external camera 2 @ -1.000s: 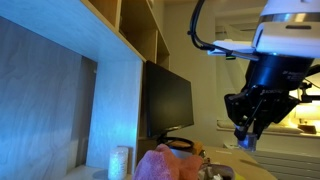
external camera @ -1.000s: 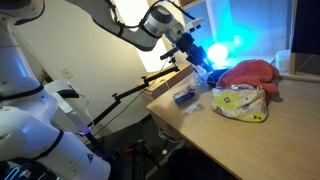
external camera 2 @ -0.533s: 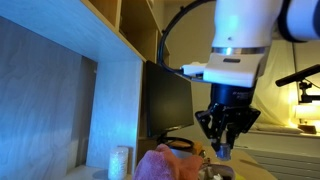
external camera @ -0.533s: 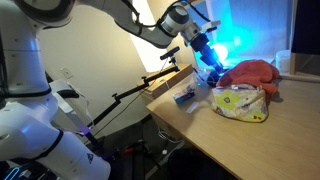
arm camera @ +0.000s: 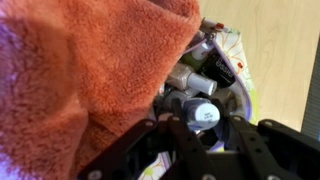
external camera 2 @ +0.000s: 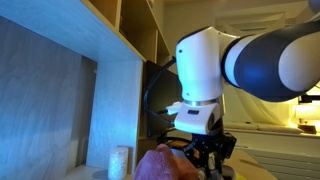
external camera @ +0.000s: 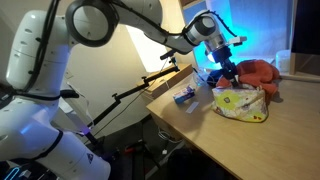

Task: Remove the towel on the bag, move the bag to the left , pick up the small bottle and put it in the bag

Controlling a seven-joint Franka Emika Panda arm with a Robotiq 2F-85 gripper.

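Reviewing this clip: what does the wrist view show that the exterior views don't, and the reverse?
Wrist only: a small bottle gripped in the tool, right at the mouth of the bag, with other small containers beside it.
Exterior only: the whole arm, a blue packet near the edge of the table, and, in an exterior view, a dark monitor.
Both: the red towel lying against the bag, with the tool down at them.
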